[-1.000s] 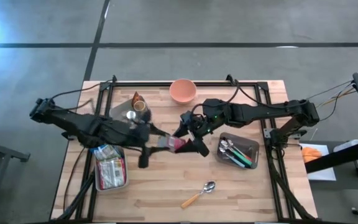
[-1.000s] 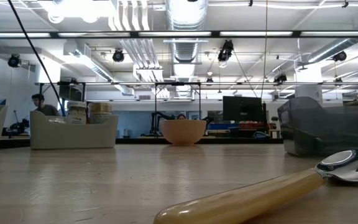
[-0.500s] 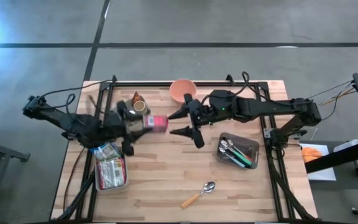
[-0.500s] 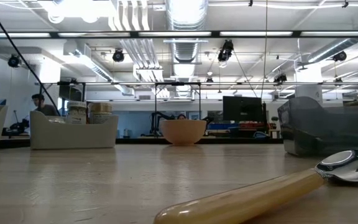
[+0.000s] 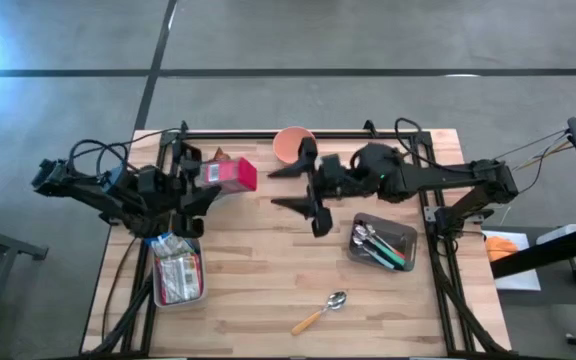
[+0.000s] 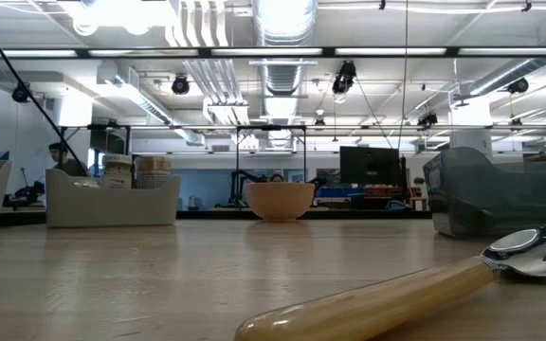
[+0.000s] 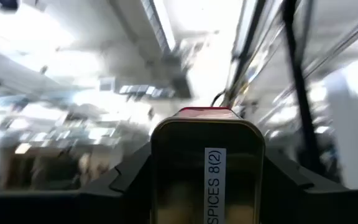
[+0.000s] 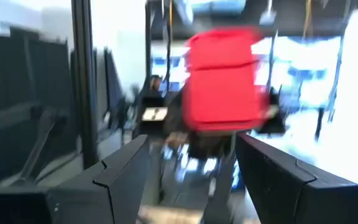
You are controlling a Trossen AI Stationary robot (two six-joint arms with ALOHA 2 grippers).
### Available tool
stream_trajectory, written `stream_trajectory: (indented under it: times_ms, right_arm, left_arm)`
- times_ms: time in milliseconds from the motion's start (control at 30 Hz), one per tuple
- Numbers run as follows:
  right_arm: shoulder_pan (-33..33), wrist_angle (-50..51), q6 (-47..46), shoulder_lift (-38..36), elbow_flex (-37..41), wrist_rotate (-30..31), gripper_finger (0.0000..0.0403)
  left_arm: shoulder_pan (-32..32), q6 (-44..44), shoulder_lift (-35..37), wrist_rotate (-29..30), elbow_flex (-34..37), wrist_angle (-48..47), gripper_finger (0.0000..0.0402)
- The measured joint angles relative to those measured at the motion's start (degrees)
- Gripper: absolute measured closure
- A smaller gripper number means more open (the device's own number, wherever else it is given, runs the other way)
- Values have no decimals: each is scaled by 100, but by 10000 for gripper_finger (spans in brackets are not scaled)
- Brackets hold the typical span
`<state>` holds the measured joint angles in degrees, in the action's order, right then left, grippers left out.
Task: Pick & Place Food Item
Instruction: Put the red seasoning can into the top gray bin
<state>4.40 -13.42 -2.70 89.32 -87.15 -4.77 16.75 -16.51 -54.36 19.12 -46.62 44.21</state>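
Between the two arms, in the upper middle of the high view, a red spice tin (image 5: 233,175) is held by the left tool (image 5: 211,176), whose fingers are closed partway on it; in the left wrist view the tin (image 7: 207,169), labelled as spices, is seen clamped between the two dark fingers (image 7: 126,183) and pointing up toward the ceiling. The tin is carried clear of the desk (image 5: 268,290), presumably so that it can be moved without dragging over the containers beneath it. The right tool (image 5: 308,187) is held just right of the tin with its fingers spread and nothing between them; in the right wrist view the red tin (image 8: 221,78) is framed ahead of the open fingers (image 8: 114,180), well apart from them.

Outward from the tools, a peach bowl (image 5: 290,143) stands at the far edge of the desk, just beside the right tool. A plastic bin of packets (image 5: 178,275) lies at lower left under the left arm, a grey bin of cutlery (image 5: 383,243) at right, and a wooden-handled spoon (image 5: 320,312) lies alone near the front edge; the same spoon (image 6: 396,294) fills the foreground of the low view.

Compared with a second ago, the tin has been carried from the middle of the desk, where both tools met at it, up and to the left. The right tool has been drawn back toward the bowl, and its fingers have been narrowed somewhat. The hand-over appears finished, with placement still to come.
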Motion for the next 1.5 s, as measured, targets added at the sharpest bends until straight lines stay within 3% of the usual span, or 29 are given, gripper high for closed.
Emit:
stream_trajectory:
  times_ms: [167, 367, 700, 1500]
  right_arm:
    - [-23, -832, 366, 0, 7, -246, 165]
    - [-11, -1254, 864, 68, 9, -309, 165]
    - [-49, -1881, 1287, 390, 17, -254, 165]
    - [-102, -1804, 1637, 1043, -942, -145, 165]
  left_arm:
    - [-222, 35, -200, -574, -41, 845, 195]
    - [-474, 0, -481, -903, -424, 973, 195]
    - [-701, 304, -808, -1987, -1196, -35, 195]
    - [-833, 526, -918, -2219, -1326, -176, 195]
